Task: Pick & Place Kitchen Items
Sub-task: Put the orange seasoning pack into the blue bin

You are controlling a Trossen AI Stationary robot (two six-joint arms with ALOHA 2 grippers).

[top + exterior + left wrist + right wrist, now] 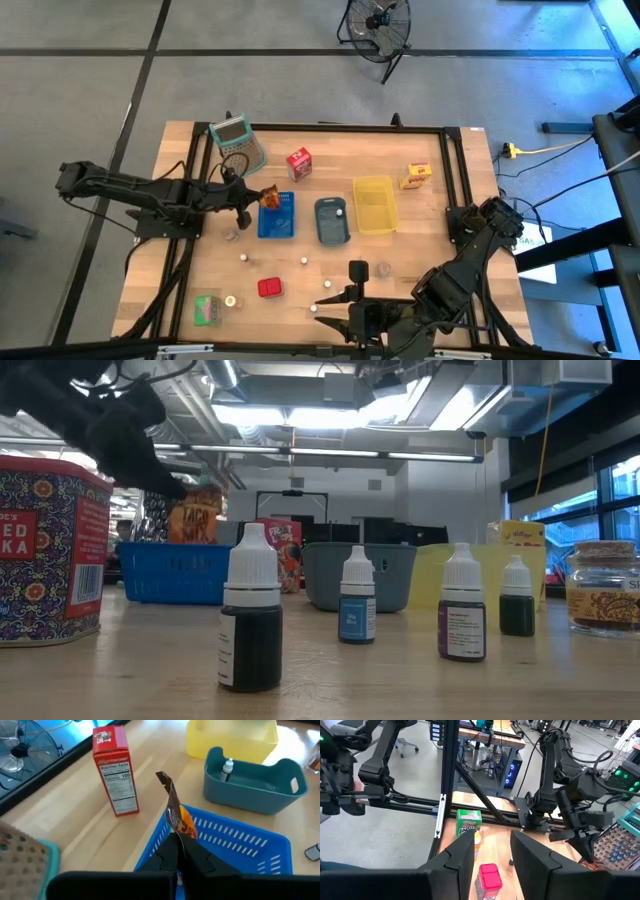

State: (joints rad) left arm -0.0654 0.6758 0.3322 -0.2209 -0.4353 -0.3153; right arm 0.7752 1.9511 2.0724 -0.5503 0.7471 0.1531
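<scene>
We see the left tool (179, 851) clenched on the brown packet (176, 815), pinching its upper edge so it hangs over the blue tray (235, 837), probably for dropping in. The grey-blue tray (252, 787) holds one small white-capped bottle (227, 768); the yellow tray (374, 205) looks empty, though we cannot be sure. The right tool (492, 852) waits part-open at the bench's (440, 150) near edge, grasping nothing.

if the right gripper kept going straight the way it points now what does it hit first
Most likely the red tin, lying directly ahead of the right gripper between its open fingers. The green carton stands beyond it; depth is hard to judge.
</scene>
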